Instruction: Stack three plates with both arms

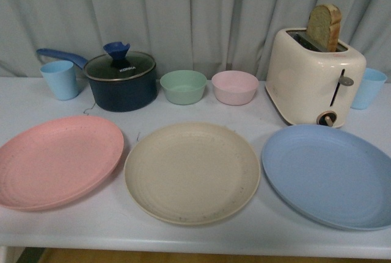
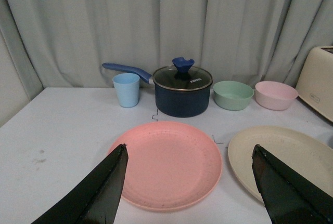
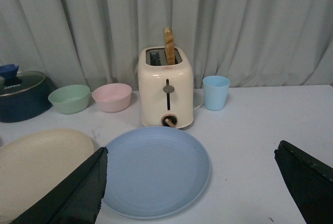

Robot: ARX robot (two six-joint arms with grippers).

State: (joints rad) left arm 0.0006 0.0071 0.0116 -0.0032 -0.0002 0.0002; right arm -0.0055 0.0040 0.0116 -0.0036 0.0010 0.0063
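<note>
On the near left of the table (image 1: 263, 241) lies the pink plate (image 1: 58, 160), flat and right side up. The left gripper (image 2: 189, 147) hangs short of its near edge with the jaws partly open and nothing between them.

Just beside it, in the middle, lies the cream plate (image 1: 191, 171); I cannot tell whether the two rims touch. On the near right is the blue plate (image 1: 333, 174), close to the cream one. Its far edge lies close in front of the toaster (image 1: 314, 77). The right gripper (image 3: 191, 152) is released too, wide apart short of the blue plate's near side and holding nothing.

All three plates look stiff, light and matte, so probably not slippery, and likely tougher than china. They are shallow and lie flat on the table, so there is little to pinch from above. The best hold is likely the raised near rim, with one finger slid under the lip and the other on top. A wide plate held at one edge may droop or swing, so a firm, deep bite should help.
</note>
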